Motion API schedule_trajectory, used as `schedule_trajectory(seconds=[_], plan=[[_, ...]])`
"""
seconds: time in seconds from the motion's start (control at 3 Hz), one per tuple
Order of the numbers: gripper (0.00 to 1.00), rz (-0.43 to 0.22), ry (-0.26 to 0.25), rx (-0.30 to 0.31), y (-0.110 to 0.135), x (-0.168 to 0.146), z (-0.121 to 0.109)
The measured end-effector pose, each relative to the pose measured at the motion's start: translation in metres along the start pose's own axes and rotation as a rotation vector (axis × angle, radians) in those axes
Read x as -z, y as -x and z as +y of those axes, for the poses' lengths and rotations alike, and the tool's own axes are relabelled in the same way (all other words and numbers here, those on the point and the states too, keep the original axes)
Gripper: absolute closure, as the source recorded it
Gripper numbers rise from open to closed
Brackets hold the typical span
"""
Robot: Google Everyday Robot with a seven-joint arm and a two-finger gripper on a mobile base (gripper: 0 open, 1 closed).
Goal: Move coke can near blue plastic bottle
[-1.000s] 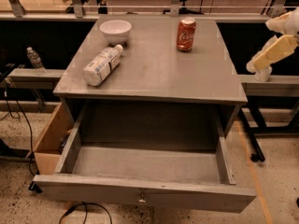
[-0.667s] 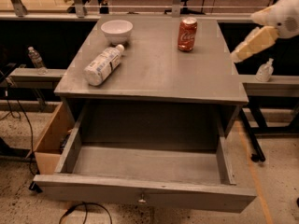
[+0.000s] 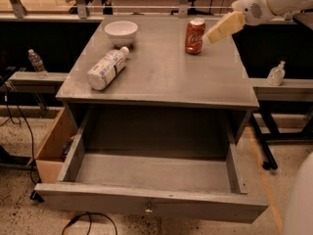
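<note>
Approach step: the gripper [image 3: 221, 28] hovers just beside the coke can [image 3: 194, 36], which stands upright at the rear of the tabletop [image 3: 166, 80] — its state cannot be told. The blue plastic bottle [image 3: 107, 68] lies well apart. The next move likely calls for enclosing the can squarely.

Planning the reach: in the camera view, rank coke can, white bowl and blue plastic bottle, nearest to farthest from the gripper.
From the gripper, above the table's far right:
1. coke can, just left of it.
2. white bowl, far left.
3. blue plastic bottle, lying left, nearer front.
</note>
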State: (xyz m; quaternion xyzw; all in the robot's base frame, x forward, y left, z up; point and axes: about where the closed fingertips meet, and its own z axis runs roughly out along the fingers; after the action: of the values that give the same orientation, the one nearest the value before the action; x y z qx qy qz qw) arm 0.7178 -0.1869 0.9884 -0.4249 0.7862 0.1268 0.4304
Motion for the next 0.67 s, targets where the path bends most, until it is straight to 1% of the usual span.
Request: schedule_trajectory(seconds=[0.33,0.67], plan=[[0.0,-0.029,-0.024,-0.074,0.016,-0.036,-0.008],[0.0,-0.051,-0.062,-0.156,0.025,-0.061,-0.021]])
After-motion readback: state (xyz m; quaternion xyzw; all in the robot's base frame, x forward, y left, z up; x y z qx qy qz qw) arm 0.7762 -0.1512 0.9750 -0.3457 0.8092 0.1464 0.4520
